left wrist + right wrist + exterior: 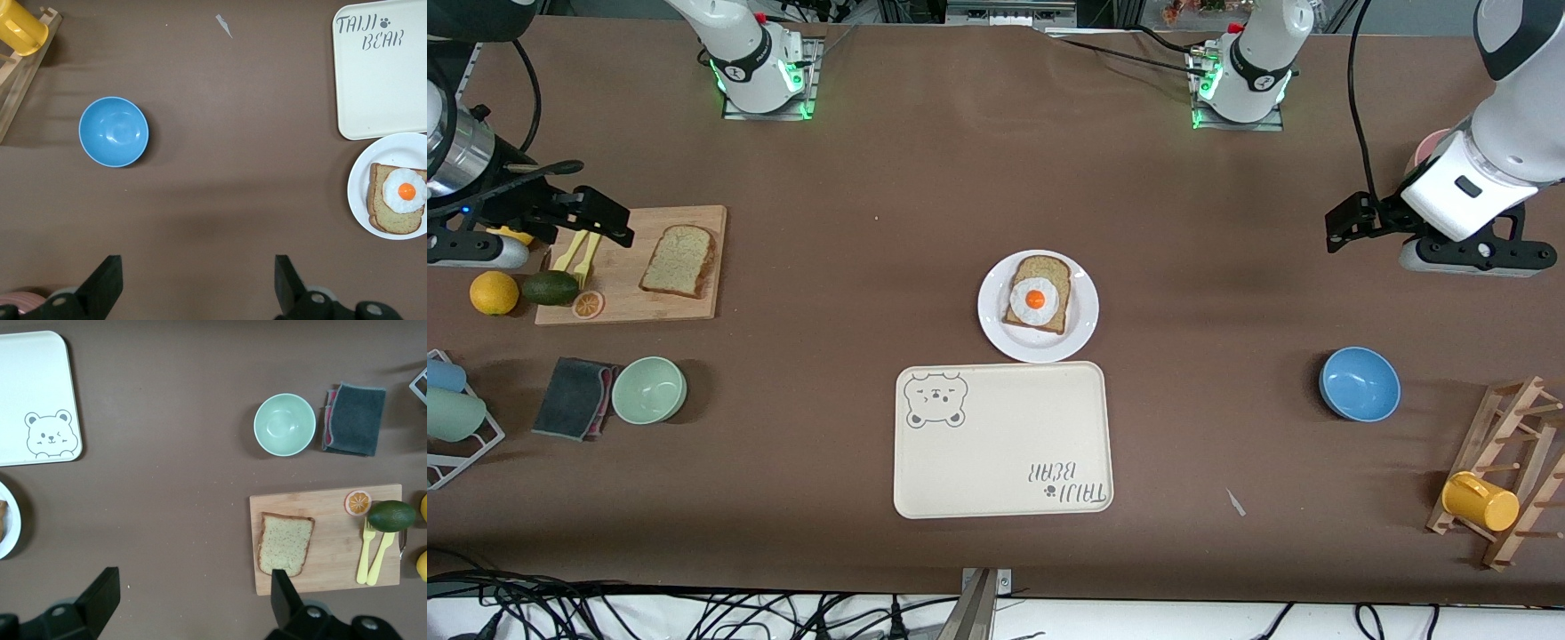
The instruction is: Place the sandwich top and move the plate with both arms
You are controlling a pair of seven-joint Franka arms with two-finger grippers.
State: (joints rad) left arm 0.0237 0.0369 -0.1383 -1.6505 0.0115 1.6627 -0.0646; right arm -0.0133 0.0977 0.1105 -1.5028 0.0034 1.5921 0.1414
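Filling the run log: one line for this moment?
left gripper: open, waiting | right gripper: open, above board | bread: on board | plate: holds egg toast

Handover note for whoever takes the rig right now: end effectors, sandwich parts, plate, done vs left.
Left end effector: open, holding nothing, in the air over bare table at the left arm's end.
Right end effector: open, holding nothing, over the cutting board near its fork end.
Sandwich top: lying flat on the cutting board, untouched.
Plate: mid-table, just farther from the front camera than the bear tray, carrying the bottom slice with the fried egg on it.
Done: nothing visible yet beyond the egg on the bottom slice.
Left: grasp the top, set it on the egg, then move the plate with both arms.
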